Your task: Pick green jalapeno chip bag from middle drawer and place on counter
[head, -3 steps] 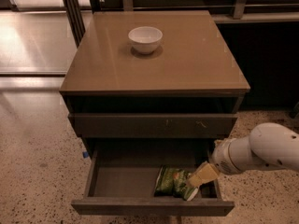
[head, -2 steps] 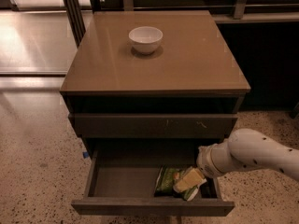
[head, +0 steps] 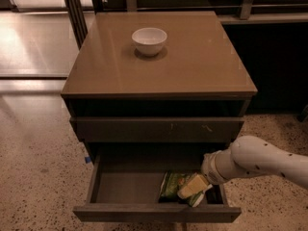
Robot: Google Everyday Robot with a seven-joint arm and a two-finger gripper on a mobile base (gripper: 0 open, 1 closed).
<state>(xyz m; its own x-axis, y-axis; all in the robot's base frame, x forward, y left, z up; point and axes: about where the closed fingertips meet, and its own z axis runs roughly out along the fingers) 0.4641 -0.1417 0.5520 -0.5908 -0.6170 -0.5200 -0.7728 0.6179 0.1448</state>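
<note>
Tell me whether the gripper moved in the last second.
Yes. The pale gripper has shifted left, away from the right wall of the dark grey-brown middle drawer, over the crinkled green chip bag.

Robot arm (head: 262, 160), rt of frame: smooth glossy white shell, a fat rounded tube w/ a few small dark dots along it. Wrist end narrows to a white collar w/ a darker seam. Claw (head: 194, 186), pale cream-yellow & wedge-shaped, sits inside the drawer (head: 120, 186), nr its rt front corner.
</note>
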